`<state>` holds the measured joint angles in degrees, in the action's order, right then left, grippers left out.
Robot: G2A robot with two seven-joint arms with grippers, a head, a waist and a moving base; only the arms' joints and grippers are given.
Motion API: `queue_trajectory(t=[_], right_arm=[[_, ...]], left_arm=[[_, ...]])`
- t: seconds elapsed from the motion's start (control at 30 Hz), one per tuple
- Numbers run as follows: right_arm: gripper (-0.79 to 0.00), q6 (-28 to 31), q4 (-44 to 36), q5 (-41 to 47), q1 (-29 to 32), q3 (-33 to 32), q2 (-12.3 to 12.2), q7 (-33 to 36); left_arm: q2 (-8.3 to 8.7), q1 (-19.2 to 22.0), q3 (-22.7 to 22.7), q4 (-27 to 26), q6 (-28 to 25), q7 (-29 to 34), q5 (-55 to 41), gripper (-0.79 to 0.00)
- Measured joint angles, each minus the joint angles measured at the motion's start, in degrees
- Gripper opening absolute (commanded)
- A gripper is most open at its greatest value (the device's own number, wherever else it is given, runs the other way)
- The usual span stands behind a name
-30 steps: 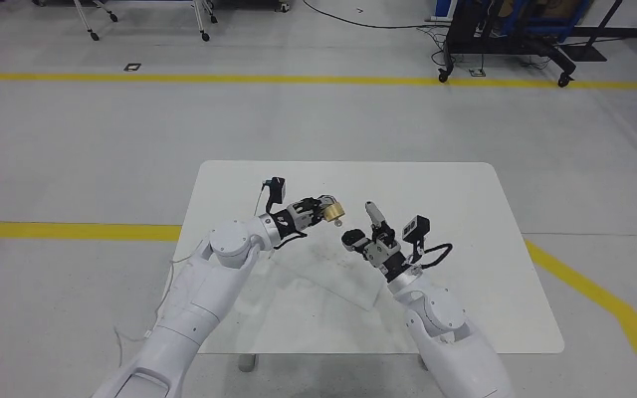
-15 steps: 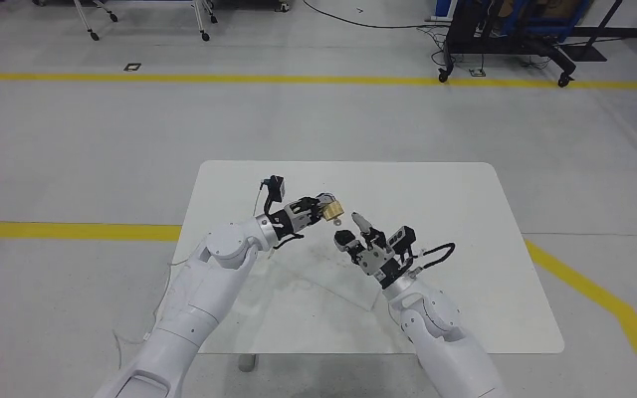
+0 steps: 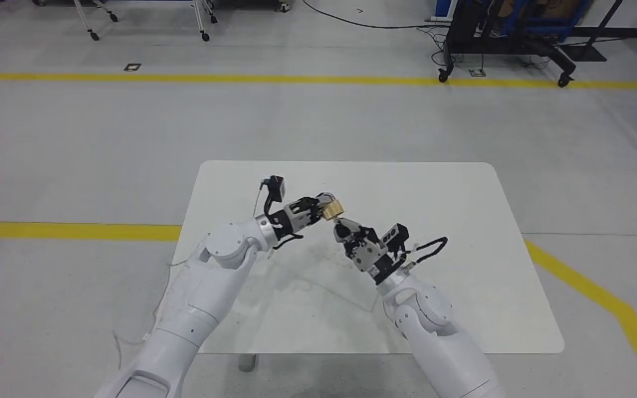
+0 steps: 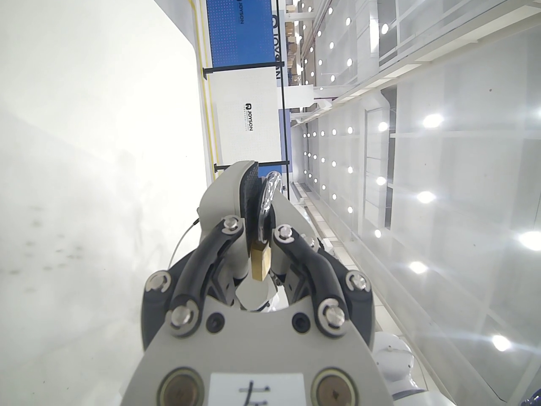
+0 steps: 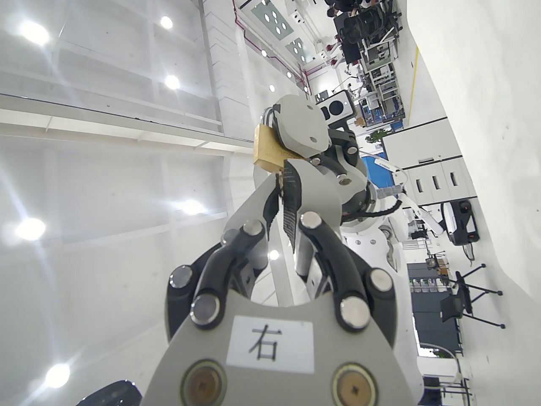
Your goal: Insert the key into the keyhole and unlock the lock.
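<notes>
A brass padlock (image 3: 332, 208) is held above the white table (image 3: 448, 199) by my left gripper (image 3: 324, 208), which is shut on its steel shackle (image 4: 269, 196). The brass body (image 4: 259, 264) hangs toward my right gripper. In the right wrist view the padlock (image 5: 266, 149) sits just beyond my right gripper (image 5: 281, 177). Its fingers are pressed together right under the lock's bottom face. The key is a thin piece pinched between the pads and mostly hidden. From above, my right gripper (image 3: 342, 231) points up at the lock from the near right.
Both arms meet over the table's middle. Faint dark smudges (image 3: 299, 284) mark the table near its front. The table's right half and far edge are bare. Yellow floor lines and a black rack (image 3: 508, 40) lie well beyond the table.
My right gripper moved left to the underside of the padlock, and its spread fingers came together there. The left gripper and padlock stayed put.
</notes>
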<state>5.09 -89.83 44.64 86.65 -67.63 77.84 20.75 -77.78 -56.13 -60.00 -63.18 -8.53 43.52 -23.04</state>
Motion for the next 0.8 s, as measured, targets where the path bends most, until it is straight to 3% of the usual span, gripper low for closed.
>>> queue_trajectory(t=[0.27, 0.43, 0.8], right_arm=[[-0.579, -0.17, -0.27, 0.89, 0.27, 0.05, 0.06, 0.44], [-0.785, -1.55, -0.07, 2.62, -0.20, 0.39, 0.20, 0.88], [-0.785, -10.10, 0.55, 19.34, -0.73, -1.96, 0.61, 2.10]], left_arm=[[0.01, 0.07, -0.01, 0.01, 0.06, 0.31, 0.33, -0.785], [0.00, 0.03, -0.03, 0.00, -0.10, 0.46, 0.30, -0.785], [0.04, -0.07, -0.05, -0.13, -0.88, 1.11, 0.78, -0.785]])
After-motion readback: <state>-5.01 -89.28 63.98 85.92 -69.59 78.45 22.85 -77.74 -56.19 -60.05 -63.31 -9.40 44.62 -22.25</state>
